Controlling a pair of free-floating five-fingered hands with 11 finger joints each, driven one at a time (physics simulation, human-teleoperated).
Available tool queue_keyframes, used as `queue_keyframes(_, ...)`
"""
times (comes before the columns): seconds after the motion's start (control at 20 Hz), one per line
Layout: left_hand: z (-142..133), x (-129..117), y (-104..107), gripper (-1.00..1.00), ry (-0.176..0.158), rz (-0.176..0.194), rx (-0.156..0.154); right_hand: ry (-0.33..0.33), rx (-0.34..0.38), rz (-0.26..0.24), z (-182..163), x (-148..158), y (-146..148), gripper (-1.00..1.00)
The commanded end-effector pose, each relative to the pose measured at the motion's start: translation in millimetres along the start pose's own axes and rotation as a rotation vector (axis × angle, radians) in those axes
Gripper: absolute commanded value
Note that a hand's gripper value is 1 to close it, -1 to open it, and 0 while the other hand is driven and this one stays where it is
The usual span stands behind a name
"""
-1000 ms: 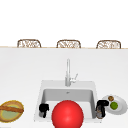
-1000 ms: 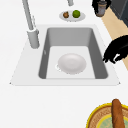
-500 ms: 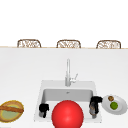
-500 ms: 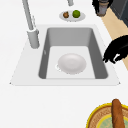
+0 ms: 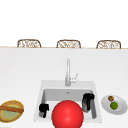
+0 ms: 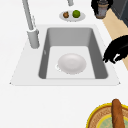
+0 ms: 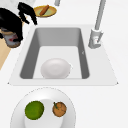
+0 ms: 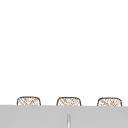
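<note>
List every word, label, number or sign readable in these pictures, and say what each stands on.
No readable text anywhere.
The cup held by the right robot hand: reddish marks in the right side view, too blurred to read.
Faucet, sink, white bowl, fruit plate, bread plate: no markings.

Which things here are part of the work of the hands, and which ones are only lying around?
In hand:
- right hand, curled round the brown cup
- left hand, hanging at the sink front left edge

Lying about:
- white bowl in the basin
- faucet
- fruit plate
- yellow plate with a bread stick
</note>
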Motion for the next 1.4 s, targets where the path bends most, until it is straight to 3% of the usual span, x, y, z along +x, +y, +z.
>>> queue_keyframes(0.0, 0, 0, 0, 0.00, 0.000, 0.000, 0.000, -0.046, -0.006, -0.048, -15, 24, -7, 1.00)
queue_keyframes(0.2, 0, 0, 0, 0.00, 0.000, 0.000, 0.000, -0.056, -0.006, -0.059, -41, 46, -5, 1.00)
queue_keyframes(0.3, 0, 0, 0, 0.00, 0.000, 0.000, 0.000, -0.091, 0.002, -0.063, -56, 48, 5, 1.00)
queue_keyframes(0.65, 0, 0, 0, 0.00, 0.000, 0.000, 0.000, -0.131, -0.006, -0.059, -130, 72, 22, 1.00)
queue_keyframes(0.8, 0, 0, 0, 0.00, 0.000, 0.000, 0.000, -0.131, 0.009, -0.015, -161, 72, 28, 1.00)
queue_keyframes(1.15, 0, 0, 0, 0.00, 0.000, 0.000, 0.000, -0.131, 0.023, -0.029, -236, 65, 38, 1.00)
queue_keyframes(1.35, 0, 0, 0, 0.00, 0.000, 0.000, 0.000, -0.138, 0.041, -0.059, -262, 53, 57, 1.00)
